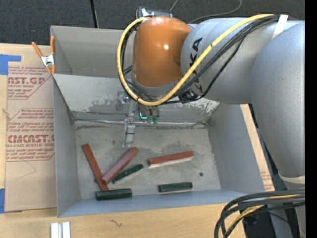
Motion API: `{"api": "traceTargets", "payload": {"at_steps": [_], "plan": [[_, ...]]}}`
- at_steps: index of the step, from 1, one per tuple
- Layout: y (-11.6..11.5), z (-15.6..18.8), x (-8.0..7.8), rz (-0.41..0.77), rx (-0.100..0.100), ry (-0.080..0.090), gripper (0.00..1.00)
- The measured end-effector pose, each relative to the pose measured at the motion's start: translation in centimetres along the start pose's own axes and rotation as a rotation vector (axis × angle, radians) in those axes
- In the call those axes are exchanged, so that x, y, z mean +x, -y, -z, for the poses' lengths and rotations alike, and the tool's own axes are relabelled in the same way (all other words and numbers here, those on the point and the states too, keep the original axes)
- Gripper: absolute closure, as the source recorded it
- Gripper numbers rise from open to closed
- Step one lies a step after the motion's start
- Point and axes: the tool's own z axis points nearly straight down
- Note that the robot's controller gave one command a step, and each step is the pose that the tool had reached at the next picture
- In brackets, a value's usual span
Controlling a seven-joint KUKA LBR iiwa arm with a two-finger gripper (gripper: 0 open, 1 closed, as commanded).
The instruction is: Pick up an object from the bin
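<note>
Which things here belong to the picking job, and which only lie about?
Job: hand; grey bin; pink stick, nearest the hand.
Lying about: brown-red stick; orange stick; three dark green sticks.

From where I stand the arm [257,68] is a fat, smooth casing of silver-grey, rounded like a bent pipe. Its wrist wears a glossy orange cover [158,48], dome-shaped and catching the room's light. Black lettering [194,58] reading KUKA runs along the grey shell just beside the orange. A yellow cable [119,58] loops round the dome and runs back along the casing, with thin black cables [190,94] beside it. Farther back a white tie [283,20] crosses them. Under the dome there is dark metalwork with a small green light [144,116] glowing in it.
</note>
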Motion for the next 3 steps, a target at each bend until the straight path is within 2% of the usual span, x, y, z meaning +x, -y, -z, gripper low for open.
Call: {"api": "traceTargets", "payload": {"at_steps": [1, 2, 3], "plan": [[0.4, -13.3, 3.5, 0.127, 0.003, -0.003, 0.0], [4.1, -13.0, 9.5, 0.122, 0.001, 0.003, 0.0], [3.9, -12.8, 9.4, 0.126, 0.0, -0.003, 1.0]]}}
